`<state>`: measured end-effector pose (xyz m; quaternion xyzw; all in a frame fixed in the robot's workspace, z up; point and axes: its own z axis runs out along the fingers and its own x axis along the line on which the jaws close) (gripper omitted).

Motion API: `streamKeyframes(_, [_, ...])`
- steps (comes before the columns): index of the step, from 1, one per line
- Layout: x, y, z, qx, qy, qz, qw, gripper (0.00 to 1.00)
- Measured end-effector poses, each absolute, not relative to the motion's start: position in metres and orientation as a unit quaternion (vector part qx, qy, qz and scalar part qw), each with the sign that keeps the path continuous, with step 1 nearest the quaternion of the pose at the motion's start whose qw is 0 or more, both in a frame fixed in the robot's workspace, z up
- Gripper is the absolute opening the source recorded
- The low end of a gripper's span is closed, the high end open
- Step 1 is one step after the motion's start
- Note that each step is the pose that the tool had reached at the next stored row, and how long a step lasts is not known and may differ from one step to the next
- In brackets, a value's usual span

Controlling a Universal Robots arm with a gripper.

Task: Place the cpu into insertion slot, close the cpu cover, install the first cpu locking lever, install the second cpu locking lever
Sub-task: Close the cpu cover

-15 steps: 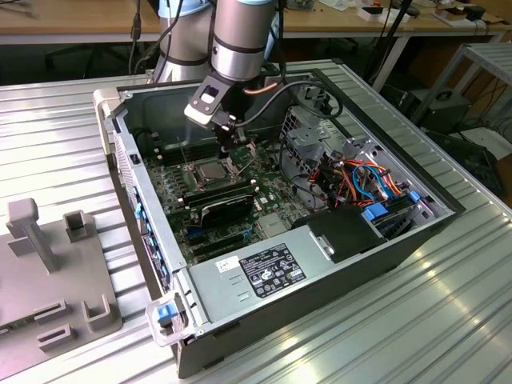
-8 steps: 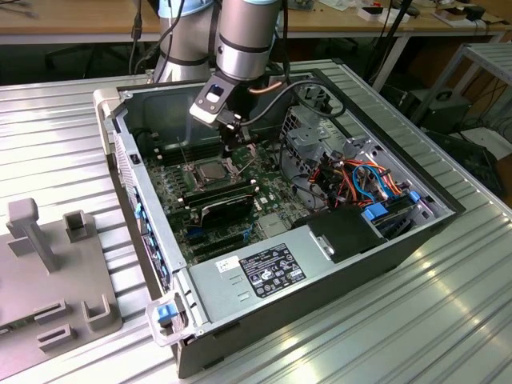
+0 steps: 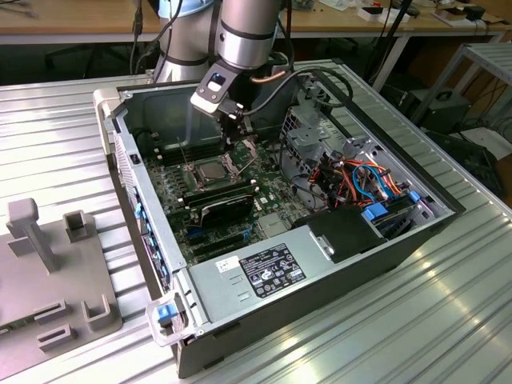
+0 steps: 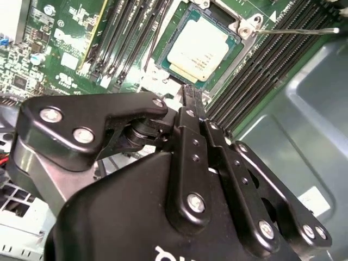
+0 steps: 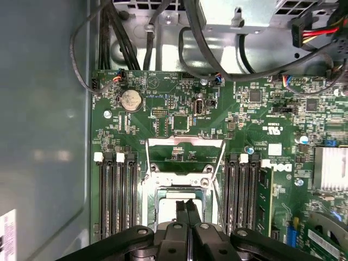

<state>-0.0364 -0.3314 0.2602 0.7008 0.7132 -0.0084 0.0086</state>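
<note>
Hovers with a shut, empty hand [image 5: 187, 204] close above the chip [image 4: 198, 54] already seated flat in the socket [image 5: 148, 204], with the cover plate [image 5: 185, 144] flipped up just beside it.

silver-grey square cpu [image 4: 198, 54] lying flat in the insertion slot [image 5: 147, 198], thin green edge showing round it – cpu cover [image 5: 185, 142], a thin silver frame, swung open and tilted up from one slot edge – green board seen through its window
</note>
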Motion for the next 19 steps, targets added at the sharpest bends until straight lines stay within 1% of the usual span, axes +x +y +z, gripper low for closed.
streamKeyframes(2, [-0.036, -0.331, 0.265, 0.701, 0.713, -0.009, 0.009, 0.11])
streamKeyframes(13, [-0.015, -0.331, 0.265, 0.701, 0.713, -0.009, 0.009, 0.11])
streamKeyframes(19, [0.009, -0.331, 0.265, 0.701, 0.713, -0.009, 0.009, 0.11])
